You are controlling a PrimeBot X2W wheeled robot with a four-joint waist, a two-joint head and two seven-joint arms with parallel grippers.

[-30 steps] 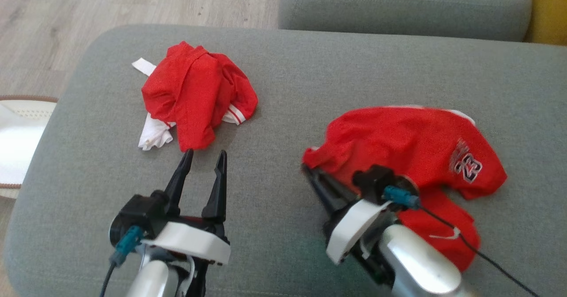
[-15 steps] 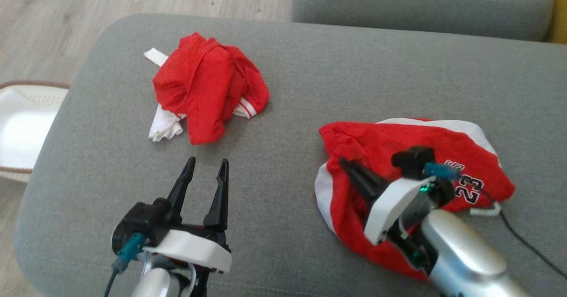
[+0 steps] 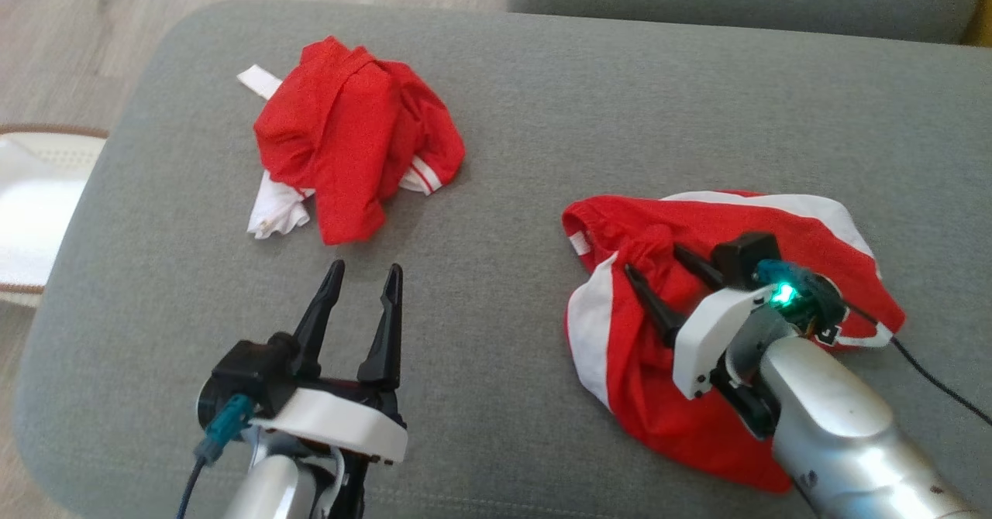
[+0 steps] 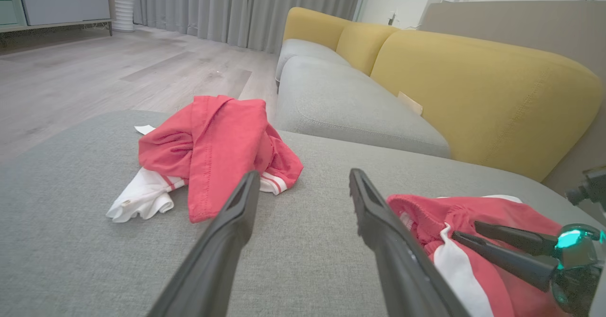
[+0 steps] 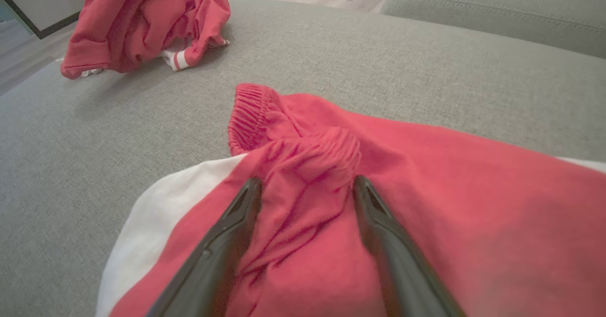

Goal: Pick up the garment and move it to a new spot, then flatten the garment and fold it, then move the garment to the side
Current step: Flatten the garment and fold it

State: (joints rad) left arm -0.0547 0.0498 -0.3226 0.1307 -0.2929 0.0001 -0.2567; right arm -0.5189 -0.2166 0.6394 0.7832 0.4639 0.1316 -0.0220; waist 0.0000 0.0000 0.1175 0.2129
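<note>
Right gripper point(image 3: 653, 259): fingers apart, nothing clamped. They sit low on the red shorts point(image 3: 659, 379), tips straddling a bunched ridge of cloth just short of the elastic waistband point(image 5: 248, 113). The cloth between the fingers looks loose, not pinched. Left gripper point(image 3: 364, 267): fingers apart too, empty, hovering over bare grey cushion point(image 3: 504, 155).

The shorts lie in a rumpled heap under and around the right fingers, off to the right of the left fingers. The white side stripe point(image 3: 593, 325) curls along the edge on the outer side of the right gripper's left finger. The other crumpled red garment point(image 3: 349, 132) sits just past the left fingertips, slightly to their left, and is not touching them.

I judge the step as flattening: the heap is down but not spread.

How I'd do it well:
- Don't close on the ridge between the right fingers, since that only lifts a wad. I nudge forward to the waistband, which is gathered just ahead of the tips, and take one end of it.
- Bring the left fingers across to the other end of the waistband and pinch only the elastic edge, not layers from underneath.
- Pull the two ends apart, low over the cushion, then drag toward me so the legs trail out flat.
- Keep the left fingers off the second red garment on the way across. Same colour, easy to snag.
- Watch the black cable point(image 3: 930, 379) behind the right wrist. It runs close to the shorts' hem and could catch the cloth.
</note>
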